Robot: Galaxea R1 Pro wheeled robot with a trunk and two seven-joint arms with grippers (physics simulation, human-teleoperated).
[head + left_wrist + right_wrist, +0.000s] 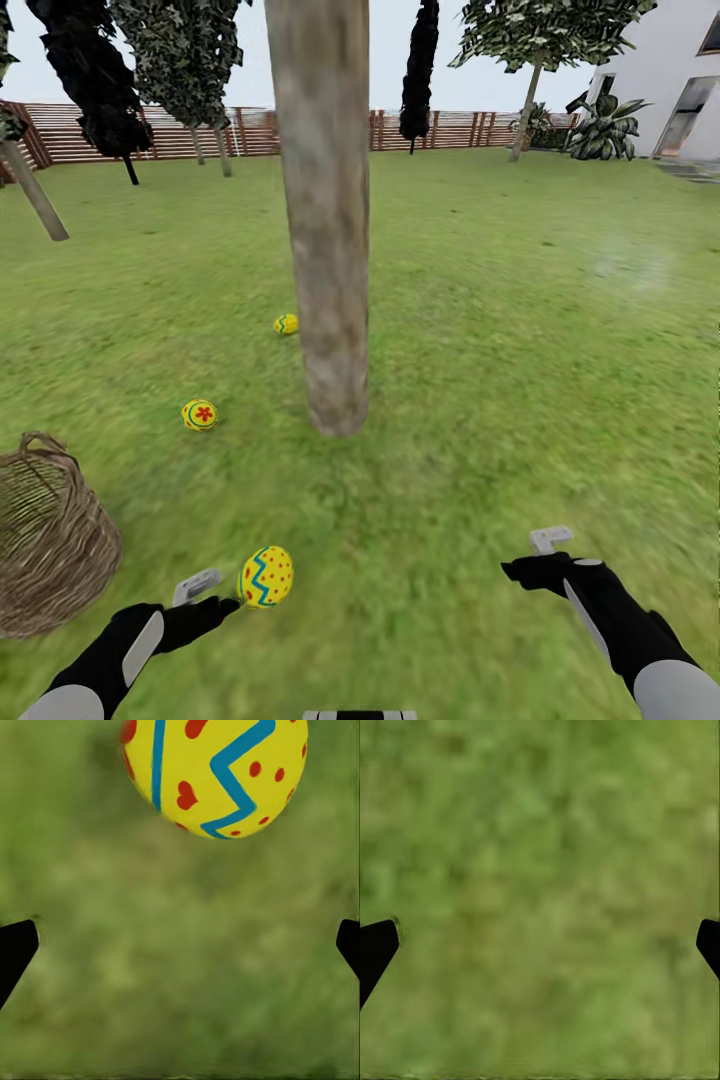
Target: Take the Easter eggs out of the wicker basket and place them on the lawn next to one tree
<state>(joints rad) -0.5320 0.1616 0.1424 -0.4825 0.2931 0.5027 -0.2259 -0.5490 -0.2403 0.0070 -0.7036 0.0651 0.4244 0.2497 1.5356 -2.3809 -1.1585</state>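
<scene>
Grass [520, 350] holds three eggs (several trees [322, 220]); left end effector [222, 590] wide, right [540, 556] too.

Three Easter eggs in all: one [287, 324] just beside the thick trunk [322, 215], one [199, 414] further out on the lawn [500, 330], one [266, 576] nearest the camera. One wicker basket [45, 540]. Two grippers, left [205, 590] and right [545, 550]; one fence [150, 135], one white house [670, 70].
</scene>
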